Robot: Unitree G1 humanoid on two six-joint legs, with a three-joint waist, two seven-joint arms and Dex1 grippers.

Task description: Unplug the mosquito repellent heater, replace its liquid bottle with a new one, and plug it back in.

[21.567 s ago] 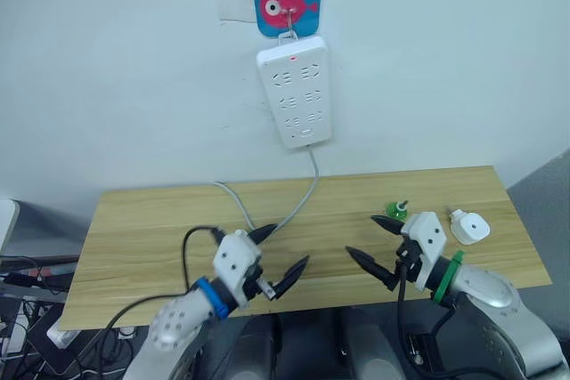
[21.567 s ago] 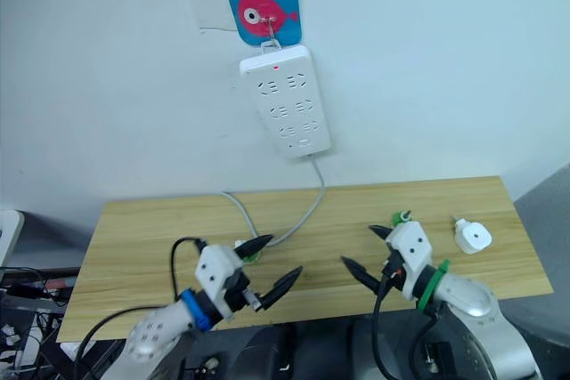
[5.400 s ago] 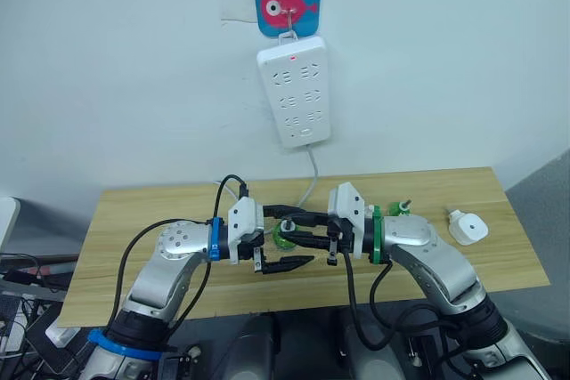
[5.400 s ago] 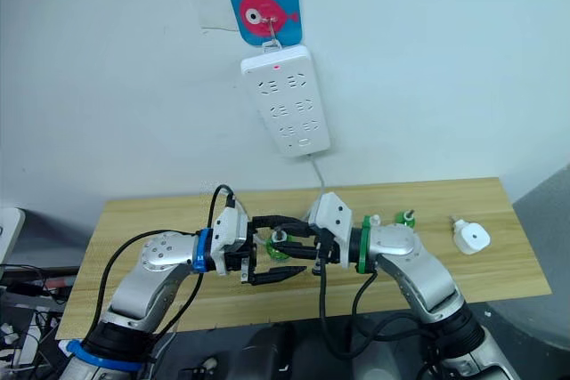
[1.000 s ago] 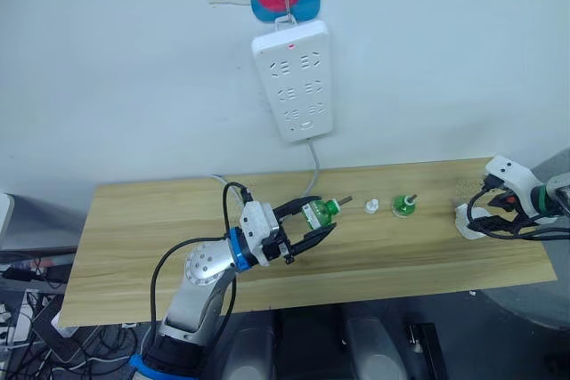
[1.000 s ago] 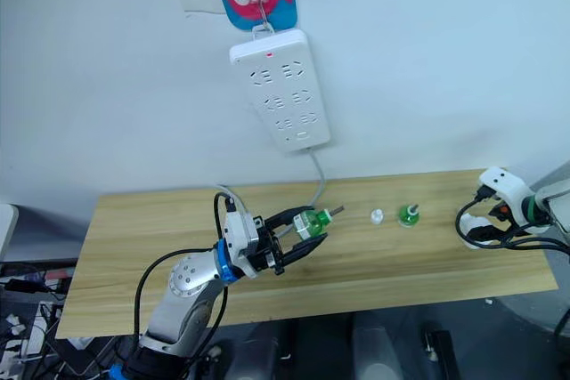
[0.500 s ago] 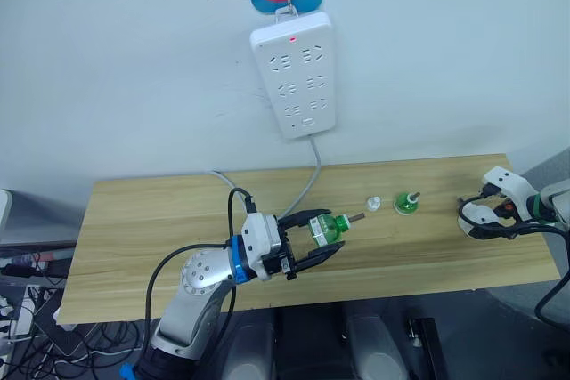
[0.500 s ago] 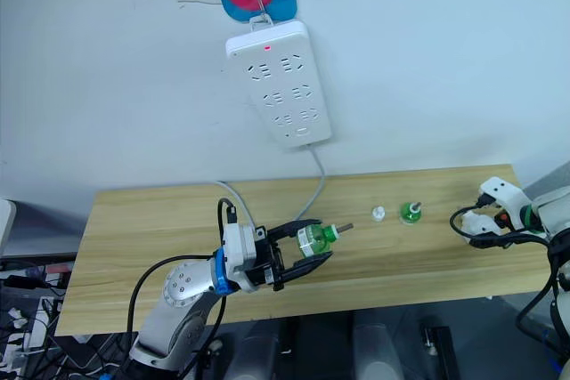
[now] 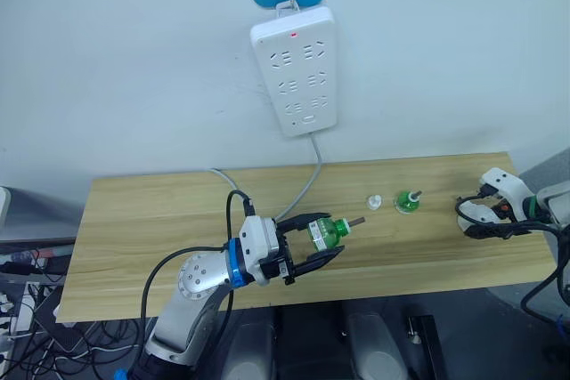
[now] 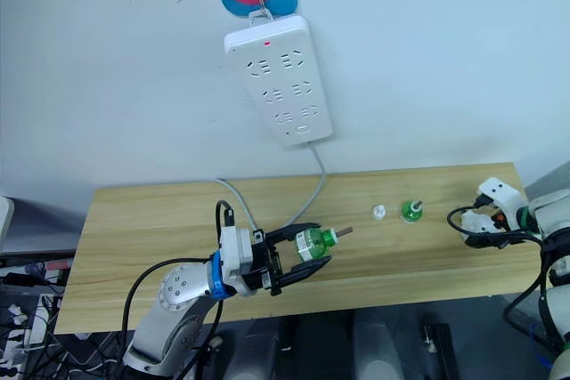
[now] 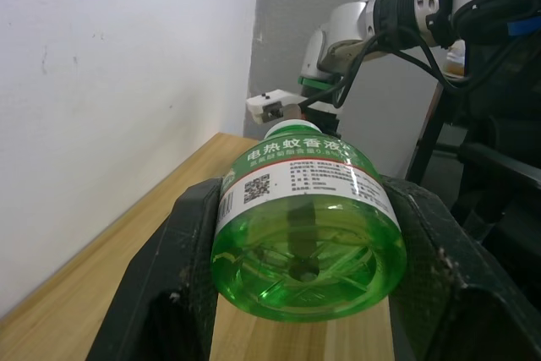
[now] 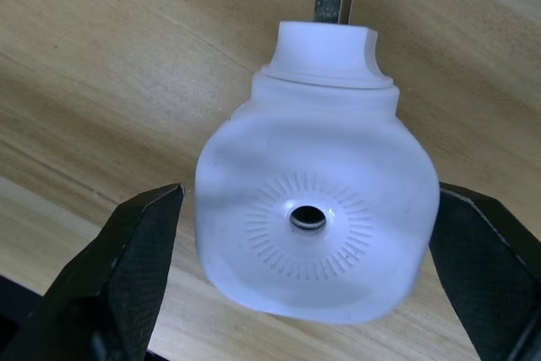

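My left gripper (image 9: 328,236) is shut on a green liquid bottle (image 9: 322,229), held on its side above the table's front middle with the wick pointing right; the left wrist view shows the bottle (image 11: 308,217) clamped between both fingers (image 11: 186,276). At the table's right end the white mosquito repellent heater (image 12: 317,217) lies on the wood, vent hole facing my right wrist camera, plug prongs pointing away. My right gripper (image 9: 465,216) is open, with one finger on each side of the heater. A second green bottle (image 9: 408,201) stands upright on the table, with a small white cap (image 9: 375,203) to its left.
A long white power strip (image 9: 294,68) hangs on the wall under a fish sticker; a red light glows near the top of the strip. Its grey cable (image 9: 312,175) drops onto the wooden table (image 9: 151,220) and runs left. The heater lies close to the table's right edge.
The camera has shifted a little. My right gripper has settled lower around the heater. My left gripper still holds the bottle, moved slightly right and toward the front.
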